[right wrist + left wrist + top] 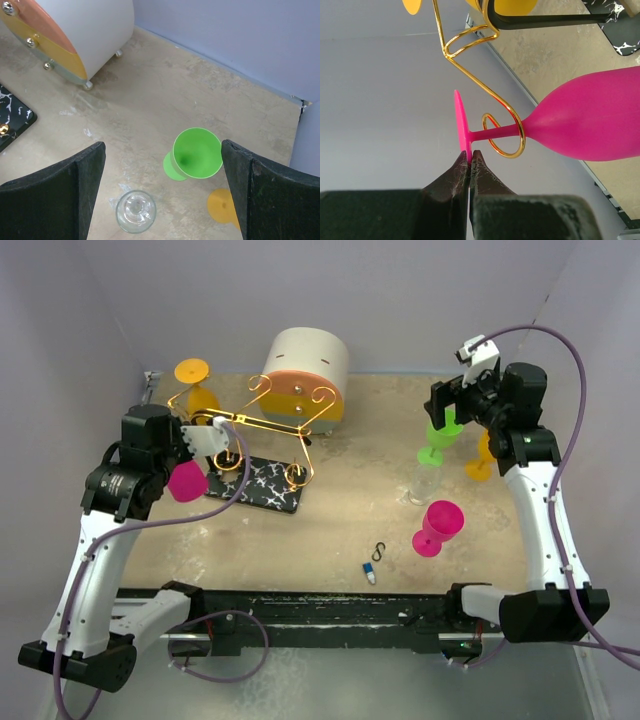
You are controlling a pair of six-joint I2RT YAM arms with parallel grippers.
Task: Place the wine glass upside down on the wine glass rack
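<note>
Left gripper (470, 153): jaws pressed together, pinching foot rim of pink glass (590, 120). Glass held off table at left side of rack (265, 483) — stem sits in curled gold hook, foot on gripper side of wire, bowl on other side. Right gripper (162, 150): jaws spread wide, holding nothing, touching nothing — hovers above green glass (197, 152), upright on table. Clear glass (135, 212) near it. Orange glass (195, 380) at rack's far left.
</note>
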